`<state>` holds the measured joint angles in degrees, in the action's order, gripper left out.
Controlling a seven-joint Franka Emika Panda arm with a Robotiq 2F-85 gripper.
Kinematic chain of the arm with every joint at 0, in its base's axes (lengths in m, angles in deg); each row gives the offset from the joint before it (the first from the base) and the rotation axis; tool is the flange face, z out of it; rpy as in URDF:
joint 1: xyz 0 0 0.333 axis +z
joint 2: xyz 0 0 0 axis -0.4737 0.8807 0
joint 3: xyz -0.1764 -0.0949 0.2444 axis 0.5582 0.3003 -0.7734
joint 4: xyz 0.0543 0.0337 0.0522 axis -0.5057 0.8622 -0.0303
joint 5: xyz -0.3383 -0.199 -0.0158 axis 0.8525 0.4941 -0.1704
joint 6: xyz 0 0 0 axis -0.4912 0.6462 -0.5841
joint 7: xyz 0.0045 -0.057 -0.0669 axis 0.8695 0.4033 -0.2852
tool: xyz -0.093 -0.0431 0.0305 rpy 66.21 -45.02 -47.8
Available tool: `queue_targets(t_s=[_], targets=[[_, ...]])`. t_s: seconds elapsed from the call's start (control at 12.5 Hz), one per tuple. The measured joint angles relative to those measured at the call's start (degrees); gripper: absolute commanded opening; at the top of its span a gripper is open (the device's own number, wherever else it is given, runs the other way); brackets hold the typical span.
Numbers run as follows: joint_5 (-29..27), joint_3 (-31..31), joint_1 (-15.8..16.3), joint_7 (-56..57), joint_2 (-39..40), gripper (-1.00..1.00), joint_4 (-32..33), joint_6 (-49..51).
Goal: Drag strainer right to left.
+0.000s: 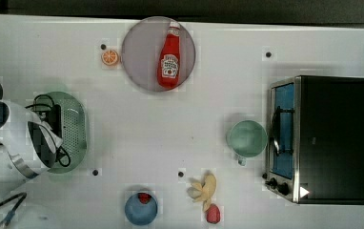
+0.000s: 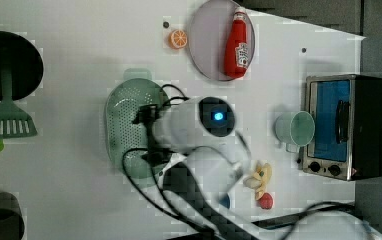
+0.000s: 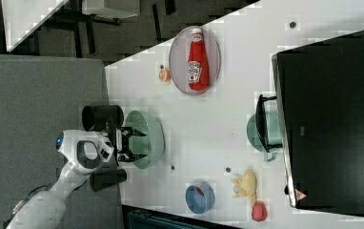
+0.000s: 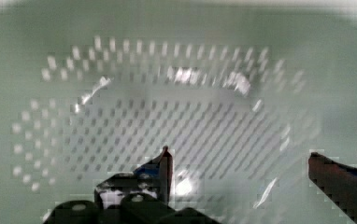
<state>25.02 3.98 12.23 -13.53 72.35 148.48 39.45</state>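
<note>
The strainer [image 1: 76,130] is a pale mint-green oval colander with rows of small holes. It rests on the white table at the top view's left. In the left view the strainer [image 2: 121,116] lies left of centre, and in the right view the strainer [image 3: 152,137] sits near the table's left edge. My gripper [image 1: 51,125] hangs directly over it, inside its rim, with the arm covering part of the bowl. Close up, the gripper [image 4: 239,158] is open, its two dark fingers [image 4: 166,161] spread wide just above the perforated bottom [image 4: 167,116], with nothing held.
A grey plate [image 1: 139,67] with a ketchup bottle [image 1: 170,55] and an orange slice [image 1: 109,57] lie at the top view's upper middle. A mint cup [image 1: 247,138] stands by the toaster oven [image 1: 328,138] at the top view's right. A banana [image 1: 204,187], a red fruit [image 1: 213,213] and a blue bowl [image 1: 141,209] line the lower edge.
</note>
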Motion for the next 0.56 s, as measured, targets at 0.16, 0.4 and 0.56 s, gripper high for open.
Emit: queue_targets(t_s=[0.16, 0.4, 0.56], targets=[[0.07, 4.54, 1.12, 6.88, -5.97, 1.0, 0.73, 6.57], [1.57, 12.68, 0.98, 21.32, -18.53, 1.0, -0.39, 17.42], [3.65, 20.27, 0.78, 31.59, -27.33, 1.0, -3.02, 20.95]])
